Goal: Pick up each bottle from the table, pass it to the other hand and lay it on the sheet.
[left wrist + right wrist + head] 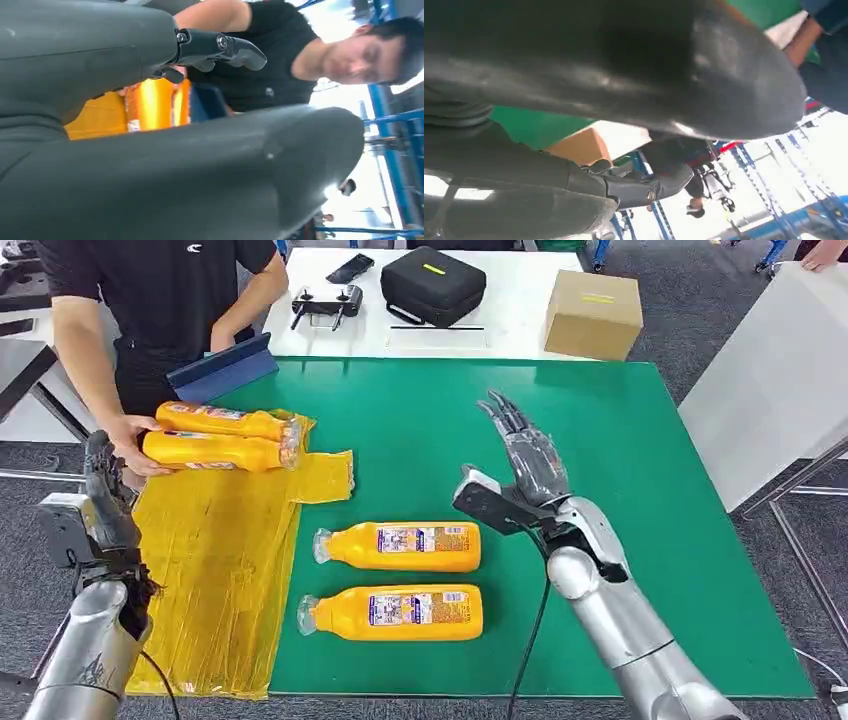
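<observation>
Green mat (620, 490) on a table, yellow sheet (215, 560) spread over its left side; white bench behind with a black case (433, 285) and a cardboard box (593, 313).

Two bottles (398, 546) (392, 613) lie side by side on the mat, just right of the sheet edge, caps toward the sheet — not picked yet. Two more (222, 421) (215, 451) sit at the sheet's far end, and a person's hand (130, 440) is gripping them.

Right hand (525, 455) is raised over the mat, fingers spread, empty, apart from the near bottles. Left hand (105, 495) is up over the sheet's left edge, just beside the person's hand; fingers look loosely extended with nothing in them, though the wrist view is too blocked to be sure.

Risks from here, as I read it:
- Left hand is close to the person — any swing toward the sheet could hit their hand or the bottles they hold.
- Bottles are smooth and round; a grip off-centre could roll one into its neighbour or slip at the handover.
- The sheet looks thin and wrinkled — a dragging hand could bunch it.
</observation>
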